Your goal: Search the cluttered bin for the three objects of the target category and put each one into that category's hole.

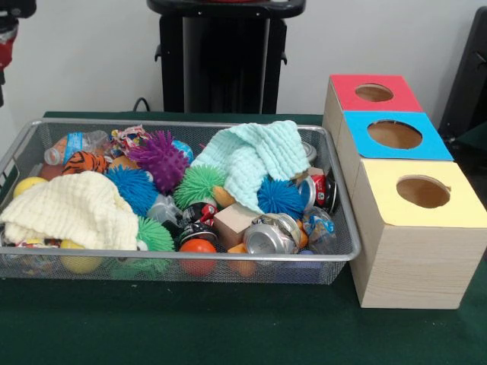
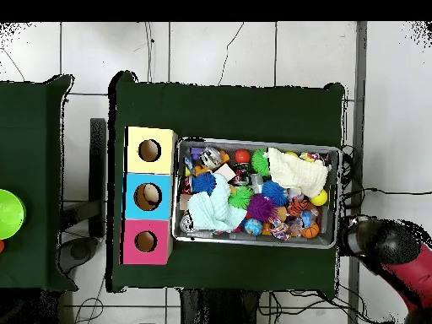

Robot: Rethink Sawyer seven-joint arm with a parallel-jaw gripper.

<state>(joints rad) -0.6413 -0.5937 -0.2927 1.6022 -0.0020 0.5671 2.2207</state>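
Bin (image 1: pixel 338 251) beside boxes (image 1: pixel 415 251) on table (image 1: pixel 228 327); cloths (image 1: pixel 255 160) seemingly atop clutter.

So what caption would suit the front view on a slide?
Wire bin crammed with toys, cans and cloths beside three colour-topped boxes.

Pale wall (image 1: pixel 91 53) behind; white tiled floor (image 2: pixel 219 51); green-covered table (image 2: pixel 228 105); second green table (image 2: pixel 29 169) beside.

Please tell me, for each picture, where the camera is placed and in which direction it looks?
Front view: across the table, looking down on the wire bin and three boxes, facing the robot's black pedestal; part of the gripper shows at the upper left.
Overhead view: above the table, straight down; the red arm shows at the lower right.
Both share the bin, the boxes and the green tablecloth.
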